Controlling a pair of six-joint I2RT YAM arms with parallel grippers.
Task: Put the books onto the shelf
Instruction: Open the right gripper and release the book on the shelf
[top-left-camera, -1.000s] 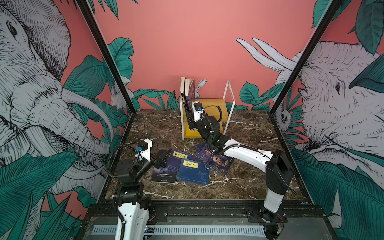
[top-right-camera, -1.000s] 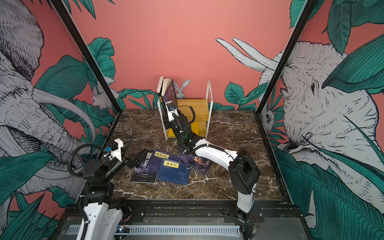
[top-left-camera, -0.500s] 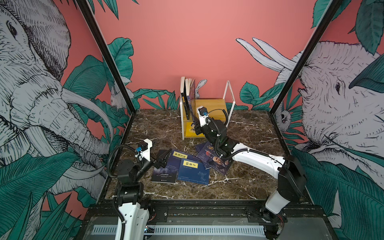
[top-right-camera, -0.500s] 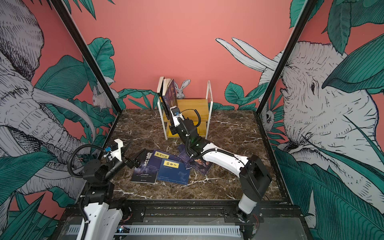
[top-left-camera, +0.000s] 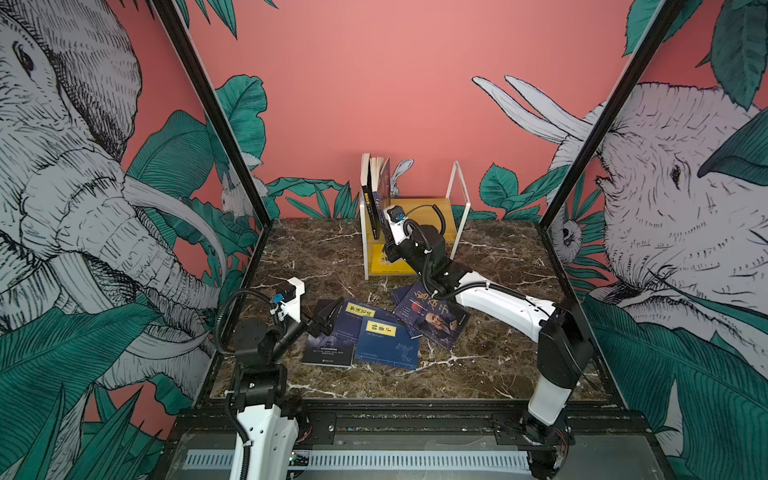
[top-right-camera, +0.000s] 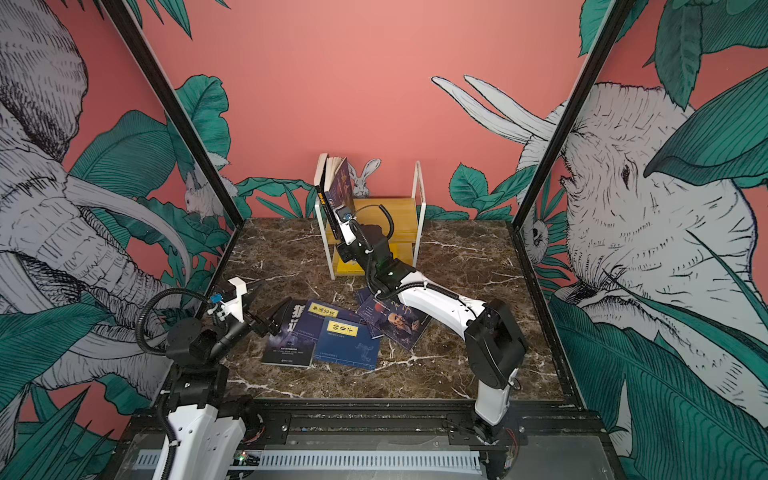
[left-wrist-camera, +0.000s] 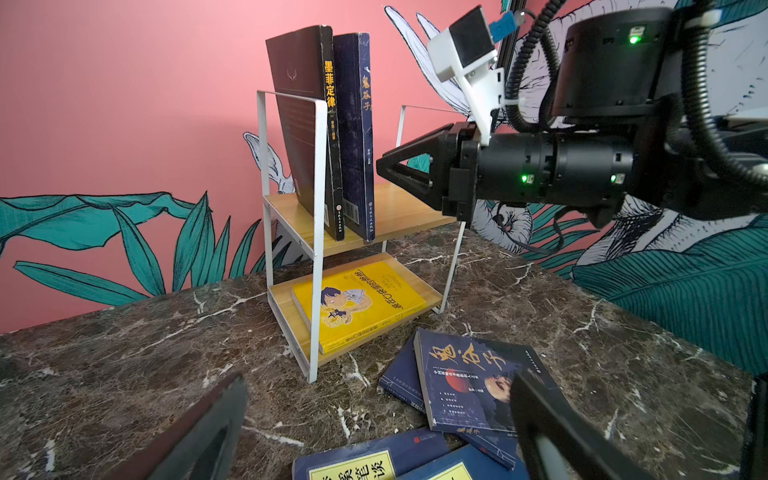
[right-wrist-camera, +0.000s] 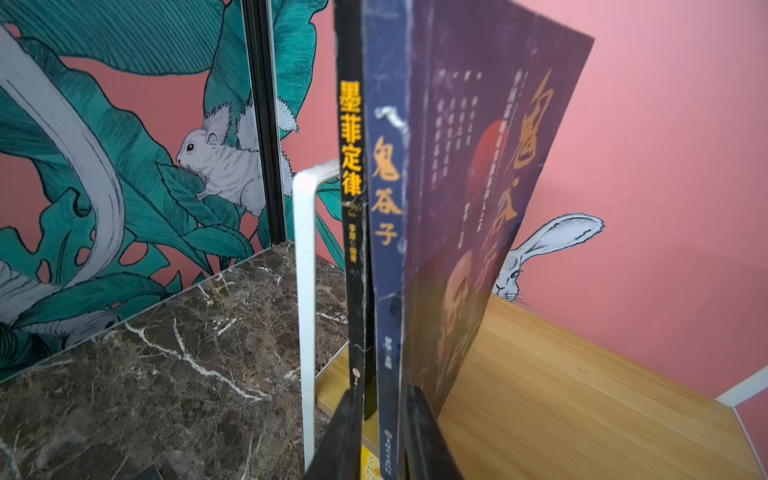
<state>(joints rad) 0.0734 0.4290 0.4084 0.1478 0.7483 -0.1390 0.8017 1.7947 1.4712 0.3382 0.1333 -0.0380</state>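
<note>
The shelf (top-left-camera: 432, 208) stands at the back of the table. On its upper board a purple-blue book (right-wrist-camera: 478, 174) stands upright beside a dark brown book (right-wrist-camera: 351, 166), its front cover flaring out. My right gripper (right-wrist-camera: 382, 390) is at this book's spine (left-wrist-camera: 357, 124). Its fingers stand a narrow gap apart, one on each side of the spine, and a thin strip shows between one finger and the spine. Several books lie on the marble: two navy ones (top-left-camera: 388, 343), a black one (top-left-camera: 330, 349) and a portrait one (top-left-camera: 432, 322). My left gripper (left-wrist-camera: 376, 432) hovers wide open over them, empty.
A yellow cartoon-cover book (left-wrist-camera: 357, 303) lies flat on the shelf's lower board. The upper board to the right of the standing books is bare wood (right-wrist-camera: 582, 395). Black frame posts (top-left-camera: 232, 137) and printed walls close in the marble table (top-left-camera: 478, 374).
The right jaws have narrowed. The right arm pulled back a little, then returned to the shelf. The purple-blue book still stands upright. The left arm has not moved.
</note>
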